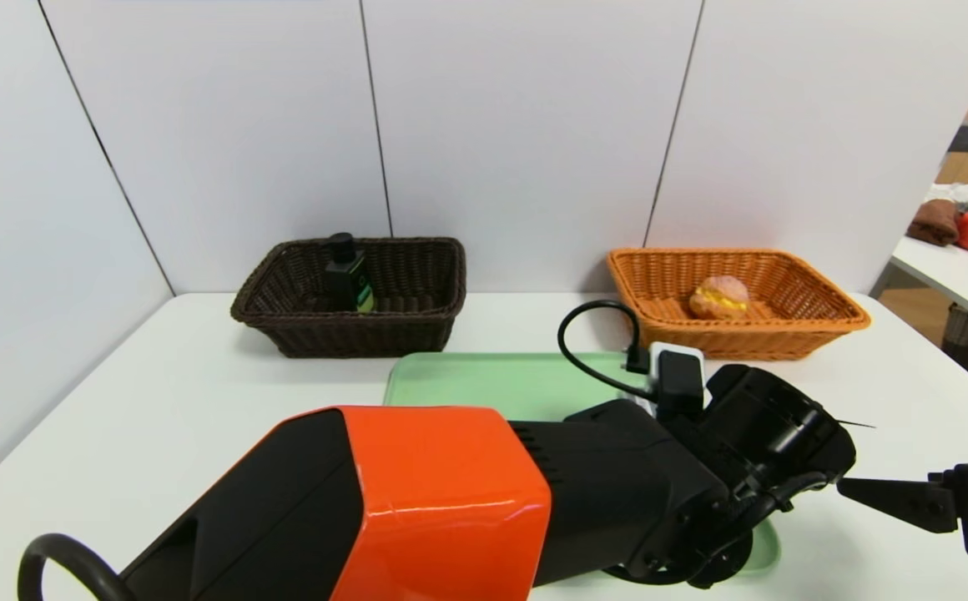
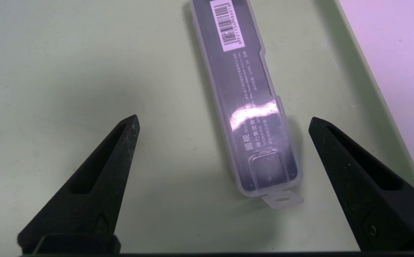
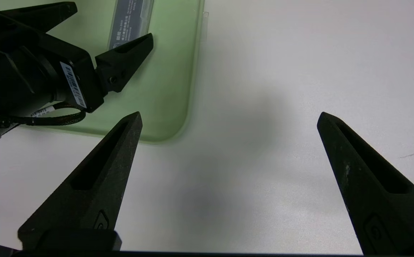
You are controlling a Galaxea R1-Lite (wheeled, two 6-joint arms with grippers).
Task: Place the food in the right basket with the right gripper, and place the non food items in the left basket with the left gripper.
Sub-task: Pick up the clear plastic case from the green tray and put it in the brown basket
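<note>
Left arm spans the green tray, blocking its middle.
Bare desk lies open beyond the tray's left edge; the right end effector hovers off its right edge.

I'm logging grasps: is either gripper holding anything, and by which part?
Nothing is held. The left gripper has open jaws astride the slim grey rectangular case, not touching it; the right gripper is open and empty.
</note>
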